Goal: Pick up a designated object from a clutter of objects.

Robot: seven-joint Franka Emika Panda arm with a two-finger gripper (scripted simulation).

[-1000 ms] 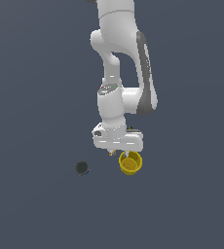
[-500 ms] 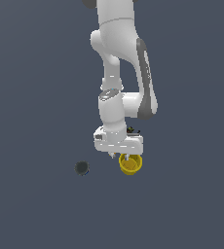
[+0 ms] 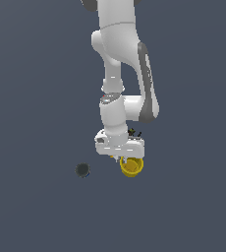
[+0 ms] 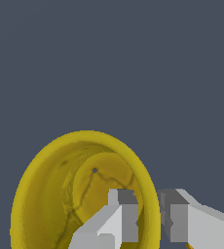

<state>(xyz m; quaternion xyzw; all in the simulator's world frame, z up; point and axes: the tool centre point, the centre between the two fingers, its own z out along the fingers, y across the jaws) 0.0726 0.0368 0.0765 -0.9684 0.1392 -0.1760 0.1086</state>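
Observation:
The designated object, a yellow tapered cup, stands on the dark floor directly under my hand. In the wrist view the cup shows its round rim and plain inner wall. My gripper straddles the rim, one finger inside the cup and the other outside, both pressed against the wall. In the exterior view the gripper is low over the cup and its fingertips are mostly hidden by the hand. The cup rests on the floor.
A dark grey round disc lies on the floor to the exterior view's left of the cup. A small black-red-yellow item peeks out behind my wrist. The floor is a plain dark grey surface.
My hand has come down a little onto the cup. The cup and the disc have stayed where they were.

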